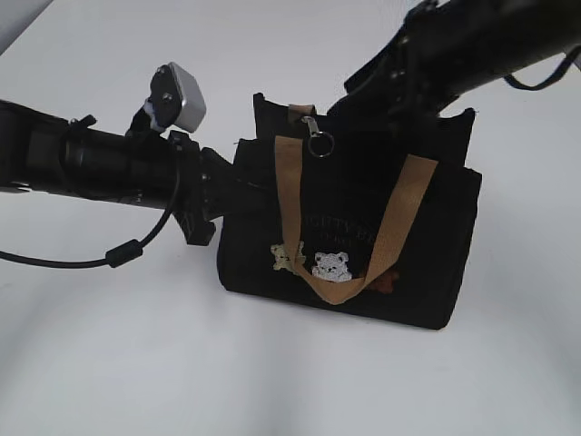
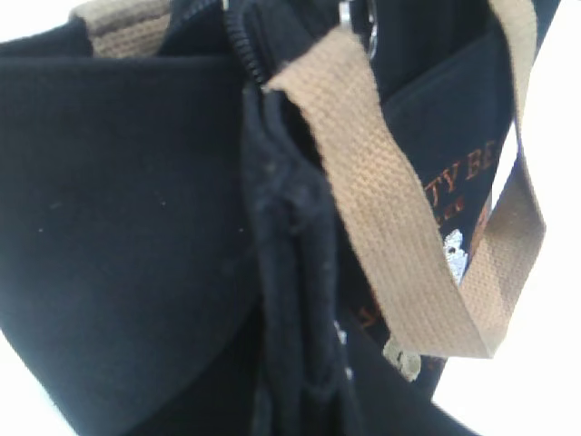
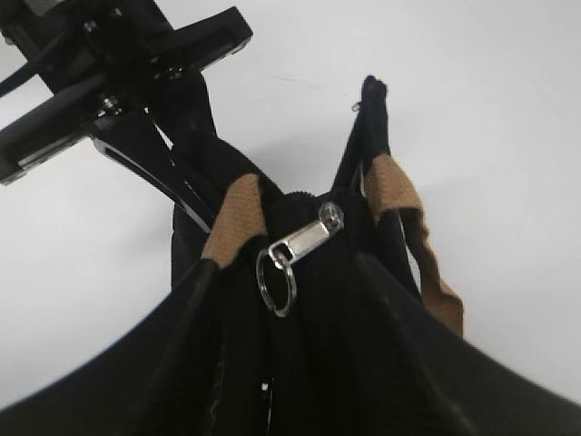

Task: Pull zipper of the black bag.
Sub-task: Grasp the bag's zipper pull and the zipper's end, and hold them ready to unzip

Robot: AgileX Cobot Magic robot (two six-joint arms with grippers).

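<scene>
Exterior view: black bag (image 1: 363, 263) stands on white surface (image 1: 109, 363). Left hand (image 1: 227, 186) pinches bag's end, likely to keep it steady. Zipper (image 3: 304, 241) sits on top, free. Right hand above bag; cannot tell if spread.

Matt black cloth bag (image 1: 418, 245), shiny metal zipper (image 3: 304, 241), coarse tan webbing (image 2: 390, 209).
</scene>
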